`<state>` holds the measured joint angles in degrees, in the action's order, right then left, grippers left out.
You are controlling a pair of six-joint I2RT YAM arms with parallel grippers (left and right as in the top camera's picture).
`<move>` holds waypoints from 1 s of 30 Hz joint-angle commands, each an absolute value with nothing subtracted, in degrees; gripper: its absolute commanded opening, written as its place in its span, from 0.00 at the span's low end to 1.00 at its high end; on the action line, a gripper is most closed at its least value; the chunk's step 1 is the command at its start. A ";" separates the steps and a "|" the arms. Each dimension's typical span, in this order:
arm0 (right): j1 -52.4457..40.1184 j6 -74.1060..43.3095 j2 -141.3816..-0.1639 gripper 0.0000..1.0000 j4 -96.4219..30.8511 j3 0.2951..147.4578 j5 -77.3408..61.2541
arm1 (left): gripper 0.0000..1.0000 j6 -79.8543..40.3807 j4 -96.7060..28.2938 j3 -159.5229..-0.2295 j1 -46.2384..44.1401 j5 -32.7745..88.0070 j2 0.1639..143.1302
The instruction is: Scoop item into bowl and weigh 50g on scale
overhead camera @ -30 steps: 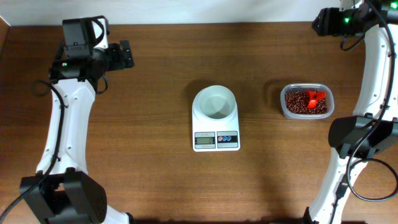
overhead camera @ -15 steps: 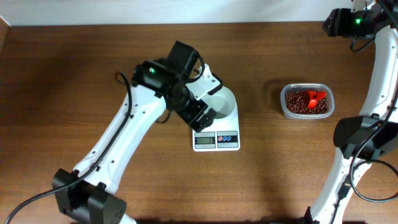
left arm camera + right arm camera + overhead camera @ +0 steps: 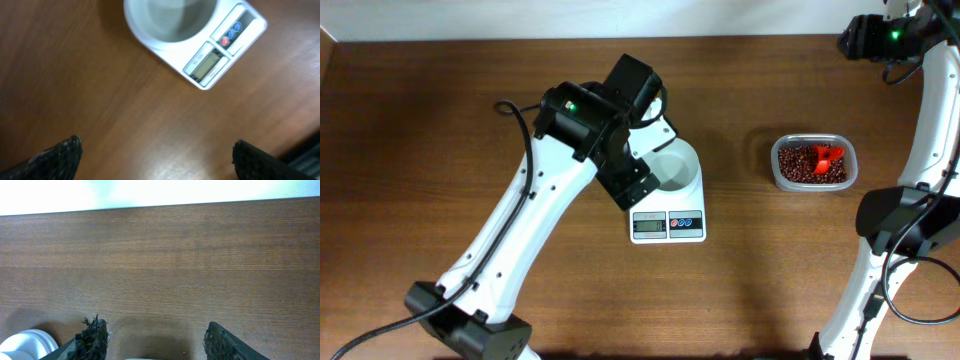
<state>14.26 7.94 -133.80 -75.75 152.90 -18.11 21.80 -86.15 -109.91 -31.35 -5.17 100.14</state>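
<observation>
**Overhead and 2 wrist views of a wooden table (image 3: 440, 120).** The white scale (image 3: 668, 225) sits near the table's centre. Its grey display (image 3: 649, 225) and 3 round buttons (image 3: 686, 222), 1 red and 2 blue, are on its near edge. The white bowl (image 3: 678, 168) rests on the scale's platform. The left arm hides the bowl's left rim in the overhead view, while the left wrist view shows its smooth pale inside. The left gripper (image 3: 156, 147) hangs above bare table just left of the scale and bowl, touching neither. In its wrist view the 2 dark fingers (image 3: 55, 157) stand wide apart at the lower corners, with only wood between them. The dark reddish-brown beans (image 3: 800, 168) lie in a clear rounded-rectangular tub (image 3: 813, 138) to the right of the scale, well apart from it. An orange-red scoop (image 3: 829, 155) lies on the beans toward the tub's far right side. The right gripper (image 3: 156, 332) is held over the far right part of the table, away from the tub. Its 2 fingers (image 3: 92, 337) are spread, again with only wood between them.
</observation>
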 commanded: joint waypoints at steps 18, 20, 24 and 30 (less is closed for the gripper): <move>14.28 8.16 -133.45 0.64 -75.68 153.91 -18.81 | 0.99 41.58 -73.71 -100.53 -24.97 1.65 100.40; 14.28 8.16 -133.45 0.64 -75.70 153.91 -18.83 | 0.99 56.45 -76.77 -100.55 -24.97 2.28 100.38; 14.28 8.16 -133.45 0.64 -75.79 153.91 -18.83 | 0.99 72.38 -83.85 -100.53 -24.71 9.26 100.38; 14.26 8.14 -133.45 0.64 -76.27 153.91 -18.85 | 0.99 71.83 -84.95 -100.53 -22.92 12.34 100.40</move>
<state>14.26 7.90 -133.80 -76.09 152.90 -18.28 70.59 -84.38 -100.68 -24.82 9.98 100.31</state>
